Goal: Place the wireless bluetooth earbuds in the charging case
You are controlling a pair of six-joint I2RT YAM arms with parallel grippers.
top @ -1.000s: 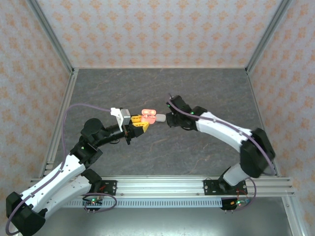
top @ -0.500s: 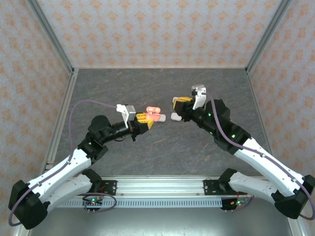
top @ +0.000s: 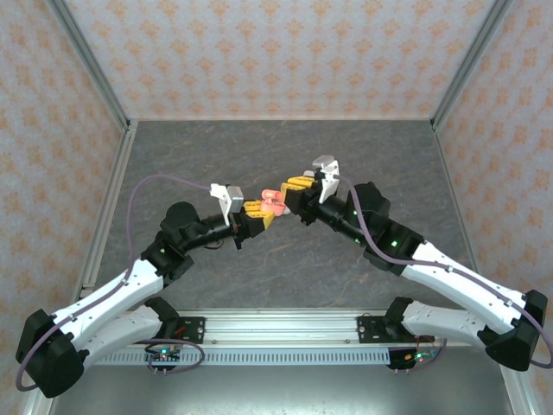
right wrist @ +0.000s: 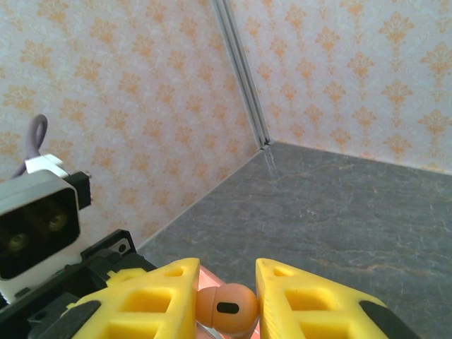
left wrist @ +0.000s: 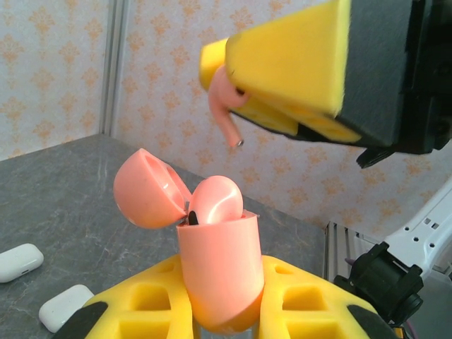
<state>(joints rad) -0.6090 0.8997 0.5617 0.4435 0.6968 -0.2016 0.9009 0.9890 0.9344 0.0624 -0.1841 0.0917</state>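
Since the previous frame the right pincer (top: 295,187) has swung left, meeting the left pincer (top: 257,211) above the counter (top: 190,156).

Top view: the left pincer clamps the open coral charging case (top: 273,204).

Left wrist view: one coral earbud (left wrist: 215,200) sits in the case. The right pincer pinches a second earbud (left wrist: 224,106) just above it, apart.

Right wrist view: that earbud sits between the yellow fingers (right wrist: 296,296).

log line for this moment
left pincer: shut on open coral case | right pincer: shut on coral earbud above it | other earbud seated
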